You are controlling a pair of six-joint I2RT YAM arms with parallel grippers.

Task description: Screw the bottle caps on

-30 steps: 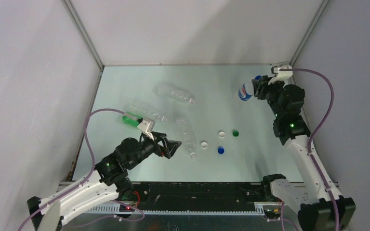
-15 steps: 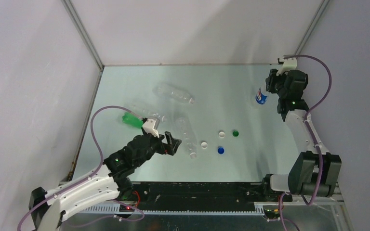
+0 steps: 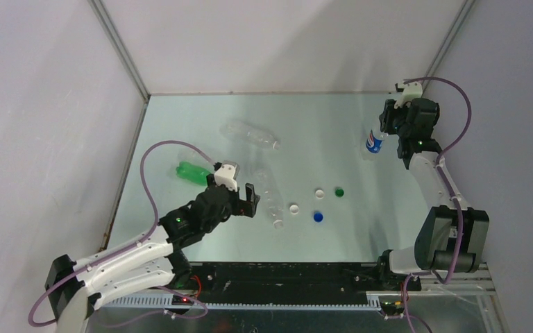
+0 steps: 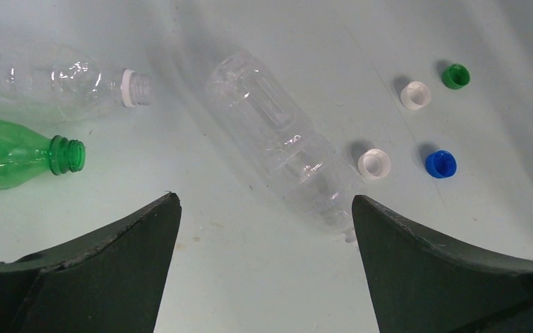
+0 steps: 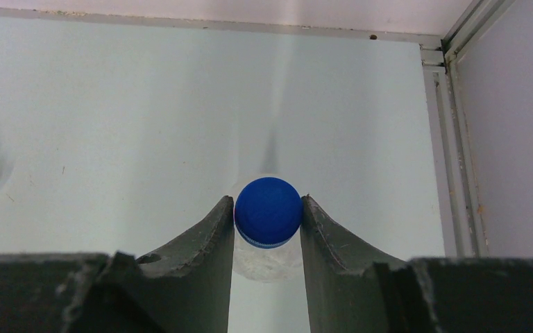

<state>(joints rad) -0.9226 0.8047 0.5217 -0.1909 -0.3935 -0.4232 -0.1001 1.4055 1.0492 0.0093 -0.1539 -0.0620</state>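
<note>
My right gripper (image 5: 267,201) is shut on a blue bottle cap (image 5: 268,211) that sits on top of the upright Pepsi-labelled bottle (image 3: 371,143) near the far right corner. The bottle's clear body (image 5: 264,265) shows below the cap. My left gripper (image 4: 265,201) hangs open over bare table, with nothing between its fingers. Just beyond it lies a clear bottle (image 4: 277,146). A green bottle (image 4: 14,159) and another clear bottle (image 4: 55,83) lie uncapped to its left. Two white caps (image 4: 374,164) (image 4: 415,95), a blue cap (image 4: 441,164) and a green cap (image 4: 455,75) lie loose on the right.
A third clear bottle (image 3: 250,134) lies further back on the table. The right wall and the table's metal corner rail (image 5: 451,104) stand close to my right gripper. Walls close the table on the left, back and right.
My right arm swung right and brought the Pepsi bottle from tilted to upright near the right wall. My left arm moved slightly forward and turned its open gripper over the table.
</note>
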